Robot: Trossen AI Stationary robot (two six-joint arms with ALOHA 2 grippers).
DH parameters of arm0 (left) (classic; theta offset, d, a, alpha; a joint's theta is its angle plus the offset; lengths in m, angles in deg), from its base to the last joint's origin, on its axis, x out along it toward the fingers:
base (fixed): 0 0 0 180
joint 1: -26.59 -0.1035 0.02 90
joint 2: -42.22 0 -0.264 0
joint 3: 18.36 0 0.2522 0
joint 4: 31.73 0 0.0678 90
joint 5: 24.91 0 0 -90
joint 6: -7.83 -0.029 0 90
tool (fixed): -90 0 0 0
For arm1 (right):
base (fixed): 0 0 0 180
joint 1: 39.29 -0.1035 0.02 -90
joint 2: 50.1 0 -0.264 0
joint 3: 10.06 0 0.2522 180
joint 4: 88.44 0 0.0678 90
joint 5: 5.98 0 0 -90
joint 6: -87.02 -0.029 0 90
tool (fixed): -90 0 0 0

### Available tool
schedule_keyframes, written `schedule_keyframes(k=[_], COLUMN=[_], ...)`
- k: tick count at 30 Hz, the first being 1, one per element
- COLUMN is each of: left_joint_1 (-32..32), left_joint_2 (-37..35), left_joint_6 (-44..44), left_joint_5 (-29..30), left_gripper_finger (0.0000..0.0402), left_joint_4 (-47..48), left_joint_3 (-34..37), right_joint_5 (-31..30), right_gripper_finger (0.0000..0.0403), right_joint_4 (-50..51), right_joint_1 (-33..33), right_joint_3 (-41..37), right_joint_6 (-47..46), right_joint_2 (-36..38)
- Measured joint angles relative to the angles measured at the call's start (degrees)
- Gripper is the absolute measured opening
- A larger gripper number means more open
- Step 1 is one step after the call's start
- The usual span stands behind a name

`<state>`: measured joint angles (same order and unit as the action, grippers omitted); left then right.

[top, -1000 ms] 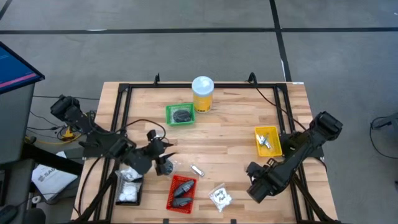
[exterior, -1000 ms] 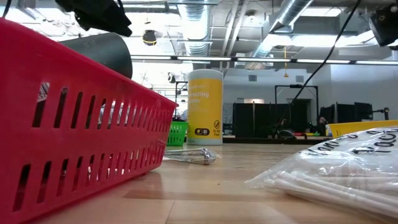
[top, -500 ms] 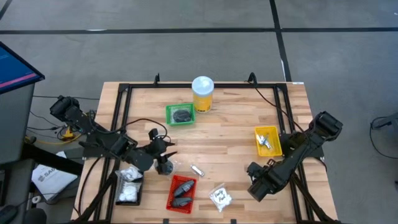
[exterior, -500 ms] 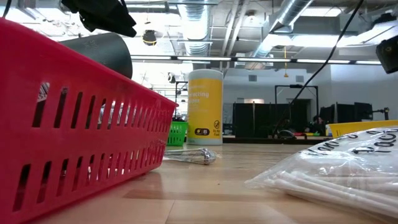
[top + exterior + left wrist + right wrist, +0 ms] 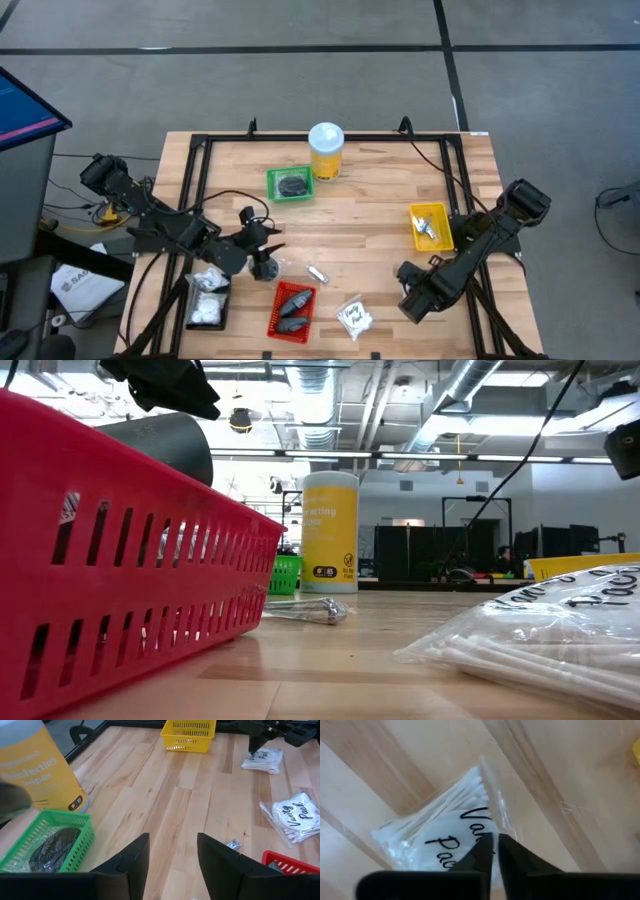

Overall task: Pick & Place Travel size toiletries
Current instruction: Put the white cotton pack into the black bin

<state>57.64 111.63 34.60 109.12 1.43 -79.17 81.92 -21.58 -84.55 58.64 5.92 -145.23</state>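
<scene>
A white sachet (image 5: pixel 440 827) printed in dark script lies flat on the wooden table near its front right, and my right gripper (image 5: pixel 494 839) stands shut on it, pointing down; the left wrist view shows that sachet (image 5: pixel 264 760) under the gripper (image 5: pixel 255 747). My right gripper (image 5: pixel 410 298) hides it in the high view. A second sachet (image 5: pixel 353 317) lies near the front edge and a thin silvery tube (image 5: pixel 317 273) lies at mid-table. My left gripper (image 5: pixel 268 242) hangs open above the table left of centre, nothing between its fingers (image 5: pixel 132 857). My right gripper has its two fingertips (image 5: pixel 485 847) closed together on the sachet's clear film near one long edge (image 5: pixel 492 822), beside the print. The fingers come from above, pointing down. The sachet lies flat on the table.
A red tray (image 5: pixel 292 310) with dark items sits at the front, a black tray (image 5: pixel 207 300) with white items to its left. A green tray (image 5: pixel 290 183) holding a dark puck and a tall yellow jar (image 5: pixel 326 150) stand at the back; a yellow tray (image 5: pixel 430 225) stands right.
My right gripper has sunk toward the table over the sachet, then kept still. The left arm and the loose items stay where they were.
</scene>
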Motion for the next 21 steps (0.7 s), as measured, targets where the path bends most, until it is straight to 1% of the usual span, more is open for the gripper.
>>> schedule_keyframes(k=[3, 6, 13, 21], left_joint_1=[0.0, 0.0, 0.0, 0.0], left_joint_2=[0.0, 0.0, 0.0, 0.0], left_joint_6=[0.0, 0.0, 0.0, 0.0], left_joint_5=[0.0, 0.0, 0.0, 0.0], left_gripper_finger=[0.0154, 0.0154, 0.0154, 0.0154], left_joint_4=[0.0, 0.0, -0.3, -0.4], left_joint_3=[0.0, 0.0, 0.0, 0.0], right_joint_5=[1.1, 1.2, 1.2, -1.1], right_gripper_finger=[0.001, 0.0002, 0.0001, 0.0], right_joint_4=[0.0, 0.0, 0.2, 8.3], right_joint_1=[0.0, 0.0, 0.8, 2.4], right_joint_3=[0.0, 0.0, 1.3, 7.1], right_joint_6=[0.5, 0.7, 1.6, 4.6], right_joint_2=[0.0, 0.0, 0.0, 0.0])
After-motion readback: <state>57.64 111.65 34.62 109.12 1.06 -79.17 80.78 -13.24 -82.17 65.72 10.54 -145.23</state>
